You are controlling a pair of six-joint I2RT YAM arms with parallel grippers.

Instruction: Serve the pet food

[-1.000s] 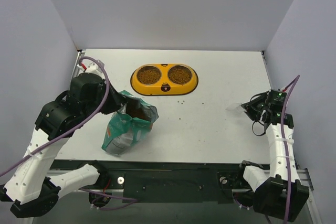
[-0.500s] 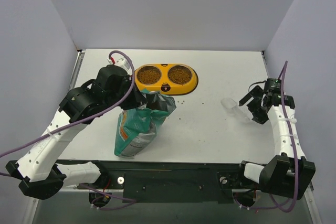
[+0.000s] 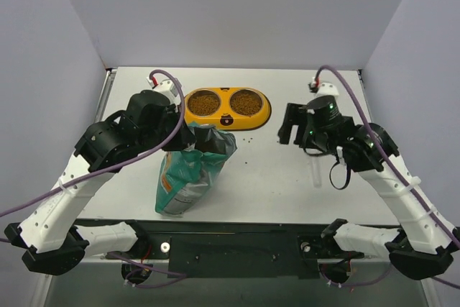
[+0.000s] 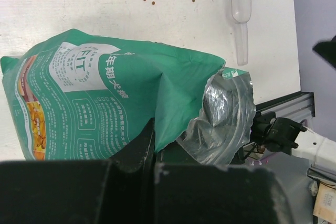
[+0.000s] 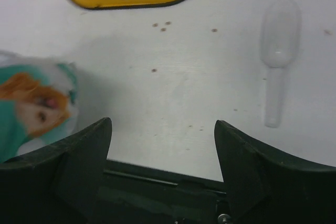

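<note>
The pet food fills both bowls (image 3: 204, 103) of the yellow feeder (image 3: 263, 114), and a few pellets (image 3: 248, 139) lie loose on the table. My left gripper (image 3: 195, 136) is shut on the top edge of the teal bag (image 3: 185, 180), which stands upright in front of the feeder. In the left wrist view the gripper (image 4: 153, 132) pinches the bag (image 4: 105, 103) beside its torn silver mouth. My right gripper (image 3: 288, 125) hovers open and holds nothing, right of the feeder. In the right wrist view that gripper (image 5: 163, 125) shows bare table between its fingers.
A clear plastic scoop (image 3: 317, 170) lies on the table below the right arm, also seen as the scoop (image 5: 277, 51) in the right wrist view and the scoop (image 4: 240, 9) in the left. The table's near edge is a black rail (image 3: 237, 246). Walls enclose three sides.
The right gripper opened, left the scoop on the table and swung from the far right in toward the feeder. The left arm brought the bag to the right, then held it.
</note>
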